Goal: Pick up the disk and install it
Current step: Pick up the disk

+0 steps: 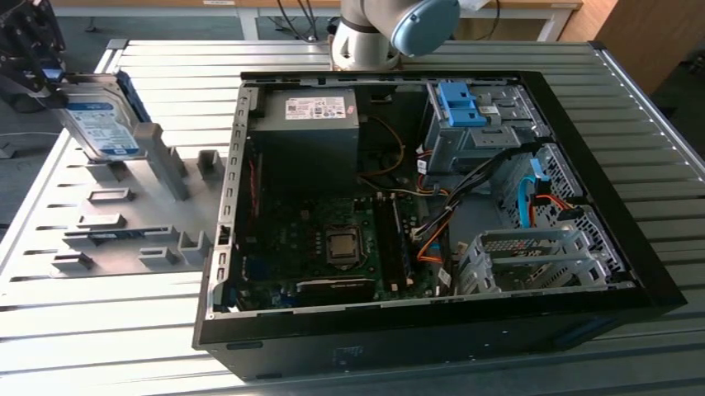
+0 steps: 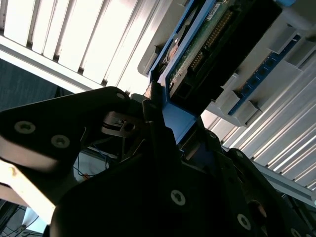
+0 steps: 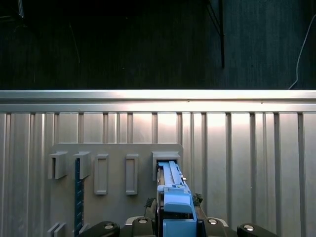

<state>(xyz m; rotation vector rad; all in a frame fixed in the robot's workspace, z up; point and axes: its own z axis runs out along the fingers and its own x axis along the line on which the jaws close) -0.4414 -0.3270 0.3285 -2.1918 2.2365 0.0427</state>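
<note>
The disk (image 1: 105,124), a silver drive with a white-and-blue label and blue rails, stands on edge over the grey fixture plate (image 1: 121,231) at the exterior view's left. My black gripper (image 1: 42,70) sits on its upper end, shut on it. In the first wrist view the disk's blue rail (image 3: 172,195) runs down toward a slot of the fixture (image 3: 113,153), between the gripper (image 3: 173,219) halves. The second wrist view shows the disk's green circuit-board side (image 2: 207,44) and the gripper (image 2: 163,116) clamped on the blue rail. Whether the disk's lower edge still rests in the slot I cannot tell.
An open computer case (image 1: 617,247) lies at the exterior view's right, with a grey power-supply box (image 1: 314,124), a blue latch piece (image 1: 463,106) on a drive cage, and a metal bay (image 1: 529,260) near the front. The arm's base (image 1: 375,33) stands behind it. Ribbed metal table (image 1: 111,330) surrounds everything.
</note>
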